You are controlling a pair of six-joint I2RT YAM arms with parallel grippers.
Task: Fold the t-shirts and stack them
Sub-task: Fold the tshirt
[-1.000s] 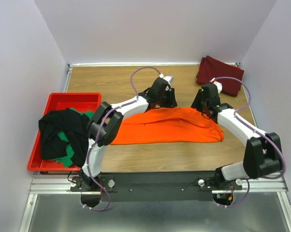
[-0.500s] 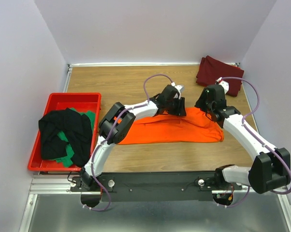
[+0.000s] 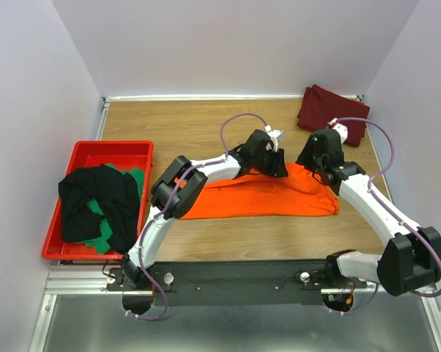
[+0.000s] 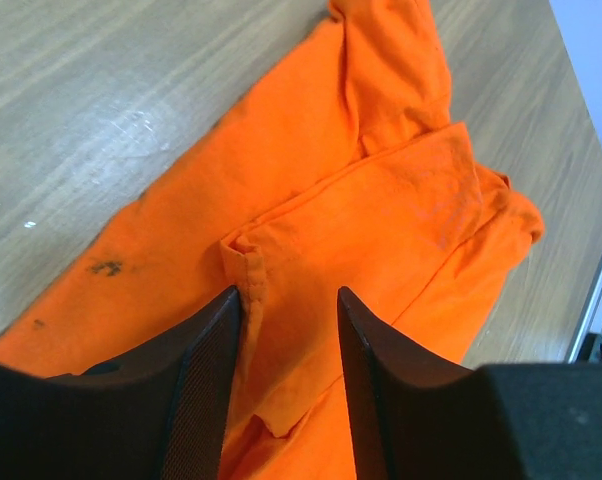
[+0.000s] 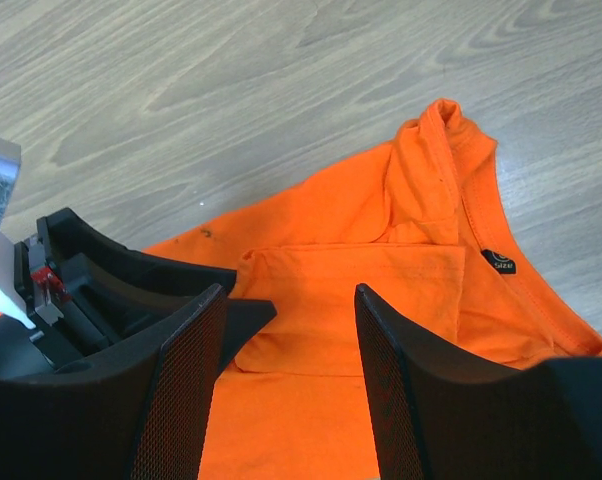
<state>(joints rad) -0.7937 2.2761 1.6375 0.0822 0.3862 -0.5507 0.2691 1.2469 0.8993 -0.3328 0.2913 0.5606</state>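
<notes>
The bright orange t-shirt [image 3: 257, 198] lies flat in a long strip across the middle of the table. One sleeve [image 5: 361, 290] is folded in over its body near the collar [image 5: 471, 200]. My left gripper [image 3: 280, 169] is open just above that sleeve, its tips either side of the hem [image 4: 243, 270]. My right gripper [image 3: 310, 170] hovers open over the same sleeve from the other side, with nothing between its fingers [image 5: 401, 400]. The left gripper's black finger [image 5: 131, 275] shows in the right wrist view. The dark maroon t-shirt [image 3: 334, 114] lies folded at the back right corner.
A red bin [image 3: 114, 145] stands at the table's left edge, with a black t-shirt [image 3: 96, 202] draped over a green one [image 3: 96, 238]. Bare wood [image 3: 169, 121] shows behind the orange shirt. Purple walls close in on three sides.
My left gripper has moved right along the shirt's back edge toward the right gripper. The right gripper has risen slightly and otherwise barely moved. The right end of the orange shirt is bunched higher.
</notes>
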